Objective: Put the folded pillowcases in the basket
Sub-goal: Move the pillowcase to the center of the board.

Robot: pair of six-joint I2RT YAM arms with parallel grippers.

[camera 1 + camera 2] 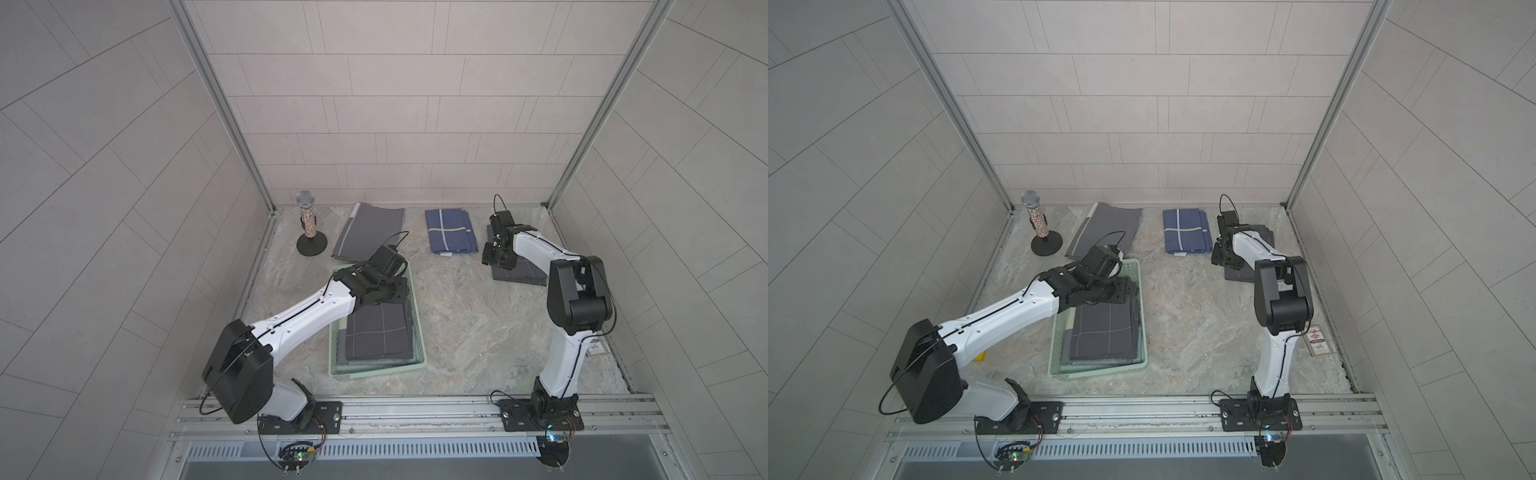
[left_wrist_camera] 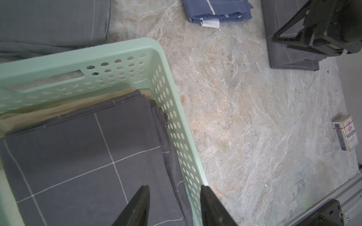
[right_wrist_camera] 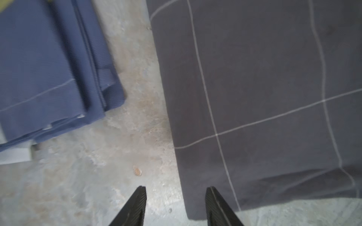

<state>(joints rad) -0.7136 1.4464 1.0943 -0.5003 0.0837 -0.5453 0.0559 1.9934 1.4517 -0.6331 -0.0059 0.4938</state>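
In left wrist view only, beige layer [image 2: 49,109] beneath pillowcase [image 2: 88,156]

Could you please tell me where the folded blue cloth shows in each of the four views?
In a top view: the folded blue cloth lies at the back, right of centre.
In a top view: blue cloth in the same spot.
Left wrist: blue cloth past the basket corner.
Right wrist: blue cloth, blurred, along one edge.
Shared landmark: the dark checked cloth lying beside it.

Soft even light, faint shadows; both top views bow at the edges; right wrist view blurs the blue cloth [image 3: 43,74] at nine o'clock.
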